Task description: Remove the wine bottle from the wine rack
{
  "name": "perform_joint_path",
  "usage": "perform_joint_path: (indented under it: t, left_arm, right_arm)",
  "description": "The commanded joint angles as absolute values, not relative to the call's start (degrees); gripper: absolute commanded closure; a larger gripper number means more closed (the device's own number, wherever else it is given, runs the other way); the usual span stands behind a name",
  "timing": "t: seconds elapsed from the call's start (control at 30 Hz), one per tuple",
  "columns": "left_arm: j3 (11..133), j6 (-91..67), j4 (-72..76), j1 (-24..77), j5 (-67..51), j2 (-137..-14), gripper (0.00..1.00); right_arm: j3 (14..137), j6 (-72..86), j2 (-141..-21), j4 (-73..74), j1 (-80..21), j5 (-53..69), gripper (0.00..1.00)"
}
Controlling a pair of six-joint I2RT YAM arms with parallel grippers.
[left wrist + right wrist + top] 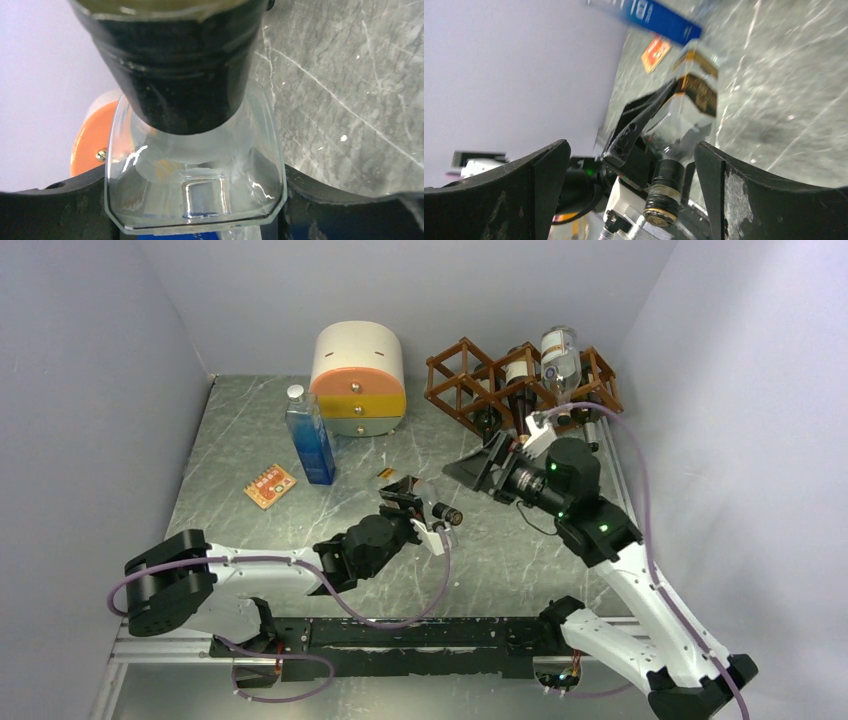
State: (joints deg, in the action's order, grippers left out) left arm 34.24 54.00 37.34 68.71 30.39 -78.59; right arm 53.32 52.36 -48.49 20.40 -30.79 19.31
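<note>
Low in the middle of the overhead view, the wine bottle (443,512), a small clear-glass one with a dark cap and a black-and-gold label, is held over the surface (230,440), well apart from the wine rack (470,380) at the upper right. The left hand (412,504) has it. Its fingers are closed partway onto the glass body, and its own camera shows the shoulder and cap filling the gap between them. Just above and to the right in that overhead view, the right hand (478,468) faces the bottle with its fingers spread wide and nothing gripped.

Other bottles lie in the rack's cells. This one looks fully clear of the lattice, so I judge the lifting-off done and the step in hand to be the carry — with the left hand alone bearing the load.

The next move likely calls for lowering the bottle onto a bare patch of surface, clear of the blue bottle (310,440) and the orange card (269,485). The grip should hold until the glass rests — it is smooth and could slip.
</note>
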Motion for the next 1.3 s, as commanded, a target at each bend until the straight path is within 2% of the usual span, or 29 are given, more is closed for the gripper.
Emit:
perform_joint_path:
  t: [0.0, 0.23, 0.57, 0.8, 0.97, 1.27]
  left_arm:
    - [37.3, 46.7, 40.3, 67.5, 28.9, -73.1, 0.93]
    - [41.7, 27.8, 32.9, 58.0, 21.7, -70.7, 0.93]
    - [47.6, 6.4, 28.6, 42.8, 17.2, -75.6, 0.93]
    - [50.0, 2.4, 28.7, 38.3, 18.4, -79.7, 0.93]
    - [50.7, -2.3, 29.8, 33.9, 14.1, -81.6, 0.93]
    - [50.6, -2.1, 32.9, 33.2, 21.1, -85.5, 0.93]
  right_arm:
    - [62.6, 43.3, -46.2, 33.5, -30.9, 2.8, 0.00]
    - [68.5, 38.9, -43.2, 38.5, -30.9, -5.6, 0.00]
    - [65.5, 39.4, -44.2, 36.8, -31.0, -4.4, 0.00]
    - [65.7, 39.4, -44.8, 35.8, -30.9, -3.8, 0.00]
    - [65.7, 39.3, -43.9, 37.5, -30.9, -4.6, 0.00]
    - [62.7, 39.8, -43.3, 35.7, -30.9, -4.4, 0.00]
